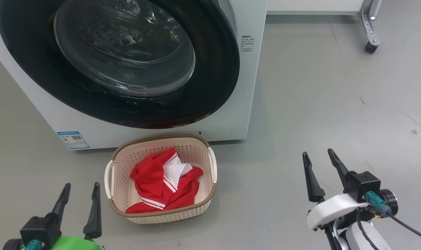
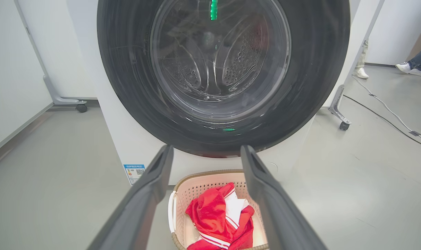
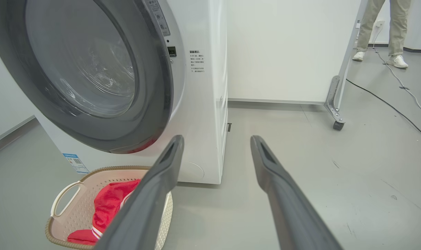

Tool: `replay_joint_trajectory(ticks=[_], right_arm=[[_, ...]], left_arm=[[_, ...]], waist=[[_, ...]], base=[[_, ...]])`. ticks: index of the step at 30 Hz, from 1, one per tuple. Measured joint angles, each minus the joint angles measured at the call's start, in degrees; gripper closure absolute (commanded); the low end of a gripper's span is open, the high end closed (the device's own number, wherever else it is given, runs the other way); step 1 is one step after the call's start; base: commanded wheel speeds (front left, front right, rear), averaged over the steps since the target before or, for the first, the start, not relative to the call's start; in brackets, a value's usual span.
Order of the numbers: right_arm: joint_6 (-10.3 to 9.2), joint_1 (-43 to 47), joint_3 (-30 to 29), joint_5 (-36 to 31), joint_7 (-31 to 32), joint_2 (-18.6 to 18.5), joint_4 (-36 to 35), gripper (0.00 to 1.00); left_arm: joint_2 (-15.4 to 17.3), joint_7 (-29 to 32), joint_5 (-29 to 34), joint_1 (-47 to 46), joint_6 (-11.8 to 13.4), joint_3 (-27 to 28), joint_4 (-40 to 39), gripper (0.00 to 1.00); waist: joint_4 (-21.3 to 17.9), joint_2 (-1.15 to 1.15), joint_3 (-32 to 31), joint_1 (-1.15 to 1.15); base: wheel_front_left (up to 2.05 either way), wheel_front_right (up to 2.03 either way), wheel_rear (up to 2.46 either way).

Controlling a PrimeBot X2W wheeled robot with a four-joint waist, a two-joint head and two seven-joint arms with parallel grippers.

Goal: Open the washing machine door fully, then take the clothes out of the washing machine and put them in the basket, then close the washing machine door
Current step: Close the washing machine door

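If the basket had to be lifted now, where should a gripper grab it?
Probably by its left white handle: it arches off the side of the basket, leaving a gap. Come from above, one finger through the gap; the open left gripper is nearest.

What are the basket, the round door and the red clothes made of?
The basket looks like cream plastic: neat moulded holes, brown woven-look rim. The washing machine door seems glossy black plastic around clear glass; it shines and is see-through. The clothes look like soft fabric, crumpled in folds.
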Motion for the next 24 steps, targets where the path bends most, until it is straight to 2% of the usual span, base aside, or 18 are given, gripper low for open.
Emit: replay_joint_trajectory(ticks=[10, 24], right_arm=[[0.49, 0.88, 0.44, -0.01, 0.0, 0.1, 0.63, 0.0], [0.51, 1.7, 0.48, -0.33, 0.0, 0.21, 0.7, 0.0]], left_arm=[[-0.53, -0.98, 1.12, 0.59, 1.86, -0.12, 0.89, 0.0], [-0.77, -1.56, 2.33, 0.76, 2.43, -0.18, 1.19, 0.0]], waist=[[0.43, 0.0, -1.48, 0.0], [0.49, 0.0, -1.65, 0.0]], base=[[0.0, 0.0, 0.0], [0.0, 0.0, 0.0]])
